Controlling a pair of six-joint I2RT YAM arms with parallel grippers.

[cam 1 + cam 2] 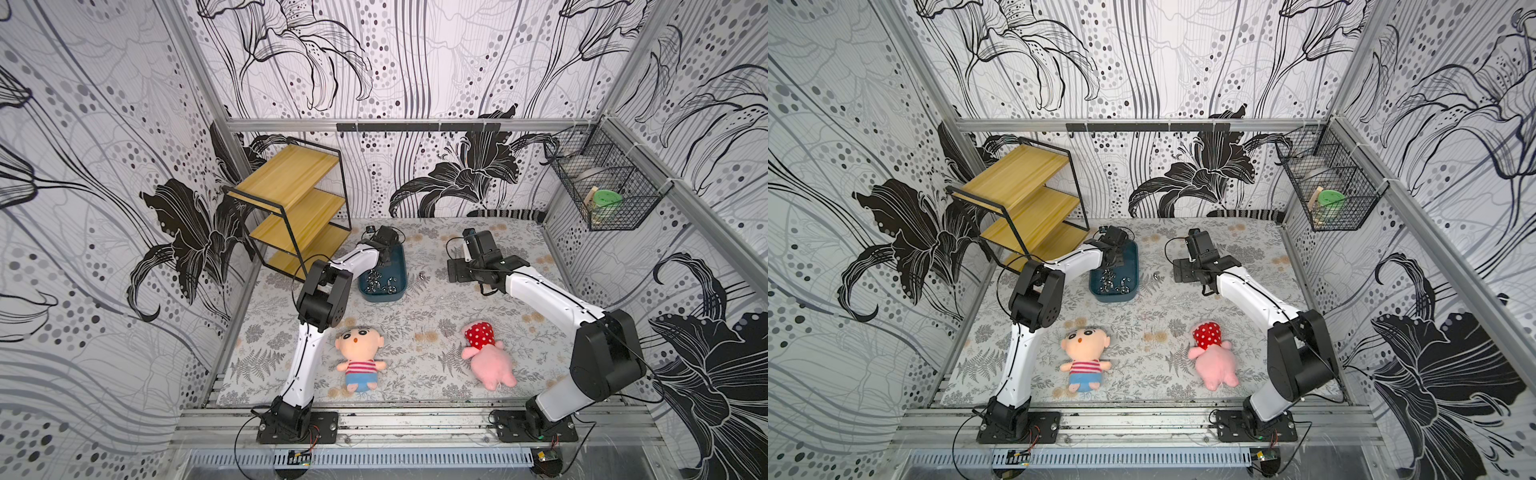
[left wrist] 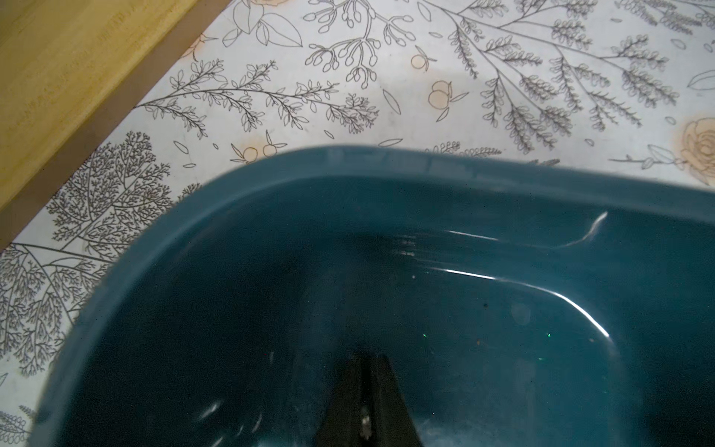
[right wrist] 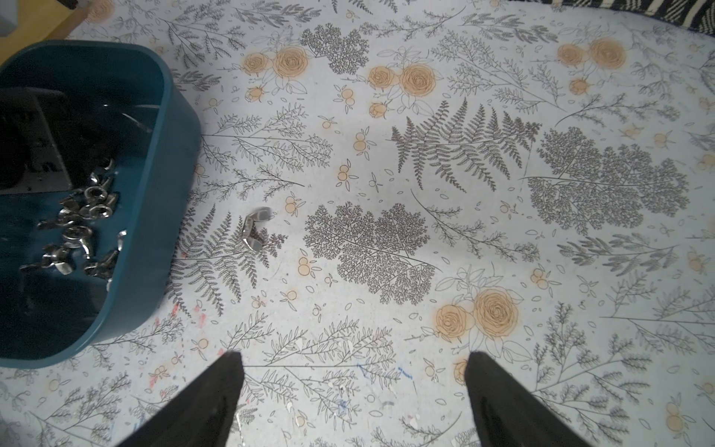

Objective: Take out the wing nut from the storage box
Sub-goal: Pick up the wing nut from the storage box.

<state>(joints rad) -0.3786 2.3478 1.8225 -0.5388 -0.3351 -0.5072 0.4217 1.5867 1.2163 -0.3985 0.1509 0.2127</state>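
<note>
The dark teal storage box point(image 1: 401, 266) point(image 1: 1134, 257) stands on the flowered mat beside the shelf. Several silver wing nuts point(image 1: 382, 285) point(image 3: 77, 224) lie heaped in its near half. My left gripper point(image 1: 384, 265) point(image 2: 365, 360) reaches down inside the box at the edge of the heap. Its jaws are shut, with a small silver bit of a wing nut point(image 2: 365, 422) pinched between them. One more wing nut point(image 1: 421, 275) point(image 3: 253, 228) lies on the mat just right of the box. My right gripper point(image 1: 456, 270) point(image 3: 354, 360) hovers open and empty over the mat right of that nut.
A wooden shelf with a black frame point(image 1: 295, 208) stands left of the box, close to the left arm. Two plush dolls point(image 1: 357, 357) point(image 1: 487, 353) lie near the front. A black wire basket point(image 1: 606, 187) hangs on the right wall.
</note>
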